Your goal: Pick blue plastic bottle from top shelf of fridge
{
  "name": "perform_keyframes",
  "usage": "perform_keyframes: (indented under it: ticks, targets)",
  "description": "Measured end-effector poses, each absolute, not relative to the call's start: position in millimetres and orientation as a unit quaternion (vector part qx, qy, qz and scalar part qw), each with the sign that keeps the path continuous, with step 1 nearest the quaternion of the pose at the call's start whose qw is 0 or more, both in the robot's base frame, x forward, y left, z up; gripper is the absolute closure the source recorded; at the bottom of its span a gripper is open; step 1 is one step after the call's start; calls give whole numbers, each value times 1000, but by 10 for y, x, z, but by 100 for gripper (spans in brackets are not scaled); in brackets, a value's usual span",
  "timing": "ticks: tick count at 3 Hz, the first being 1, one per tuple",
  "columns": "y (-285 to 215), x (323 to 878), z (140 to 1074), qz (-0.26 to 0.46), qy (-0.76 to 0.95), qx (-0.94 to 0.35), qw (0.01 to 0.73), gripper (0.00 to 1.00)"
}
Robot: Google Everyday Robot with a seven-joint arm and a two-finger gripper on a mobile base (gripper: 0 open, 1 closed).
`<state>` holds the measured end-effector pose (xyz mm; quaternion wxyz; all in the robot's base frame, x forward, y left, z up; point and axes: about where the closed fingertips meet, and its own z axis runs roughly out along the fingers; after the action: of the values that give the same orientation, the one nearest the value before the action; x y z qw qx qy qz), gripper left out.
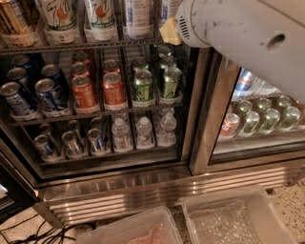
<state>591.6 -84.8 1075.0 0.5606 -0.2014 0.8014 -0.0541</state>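
Observation:
The fridge fills the view, its left side showing the racks directly. The top shelf runs along the upper edge with tall white cans and the blue plastic bottle, of which only the lower body with its pale blue-and-white label shows. A second similar bottle stands right of it, partly behind my arm. My white arm reaches in from the upper right and ends by a yellow part at the top shelf's right end. The yellow part is the gripper's finger.
Short soda cans fill the middle rack, and cans and small water bottles the lower one. The right glass door is shut over more cans. Two clear plastic bins sit on the floor in front. Cables lie at lower left.

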Motion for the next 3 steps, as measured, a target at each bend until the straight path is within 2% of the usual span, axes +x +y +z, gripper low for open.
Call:
perform_keyframes:
  ticks: [1,3]
  targets:
    - [-871,6037,10711,-51,808,-189,555,40]
    - [-919,6232,10827,-54,805,-167,567,42]
